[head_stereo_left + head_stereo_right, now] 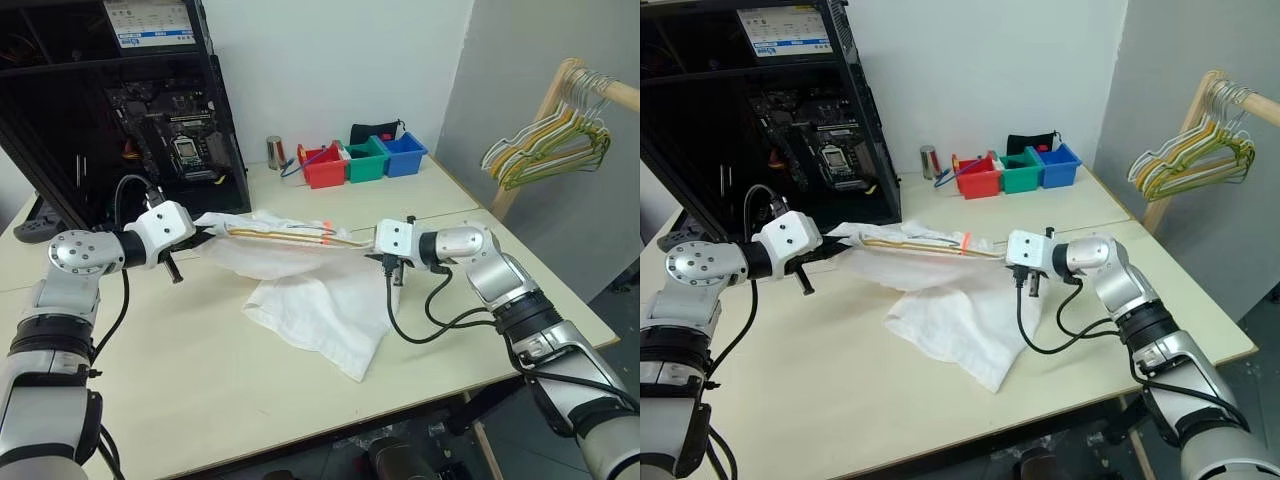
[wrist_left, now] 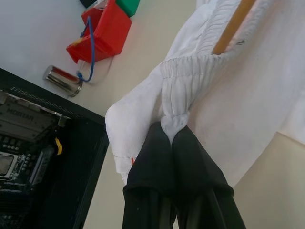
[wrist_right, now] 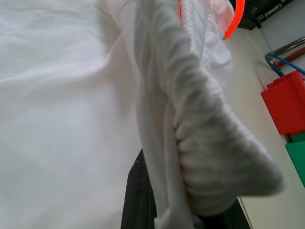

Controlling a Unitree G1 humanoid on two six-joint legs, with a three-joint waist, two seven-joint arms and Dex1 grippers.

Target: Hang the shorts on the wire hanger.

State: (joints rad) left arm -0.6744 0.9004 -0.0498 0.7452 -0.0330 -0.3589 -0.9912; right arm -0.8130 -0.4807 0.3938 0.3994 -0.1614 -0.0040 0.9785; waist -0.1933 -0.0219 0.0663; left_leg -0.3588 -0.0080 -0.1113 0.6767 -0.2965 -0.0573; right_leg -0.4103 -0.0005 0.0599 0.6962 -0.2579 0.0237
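Left gripper [image 2: 172, 136] is clamped on one end of the shorts' [image 1: 320, 300] waistband; right gripper [image 1: 372, 240] is clamped on the other end. The waistband is held stretched between them, raised above the table [image 1: 180, 370], with the rest of the shorts draped down onto the table below. The wire hanger [image 1: 290, 236] is seen lying along the stretched waistband, partly wrapped in the fabric. Red bin [image 1: 322, 166] sits well behind the shorts, green bin [image 1: 365, 160] just beside it.

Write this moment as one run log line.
left tool: shut on shorts waistband | right tool: shut on shorts | wire hanger: inside waistband | shorts: stretched, lower part on table
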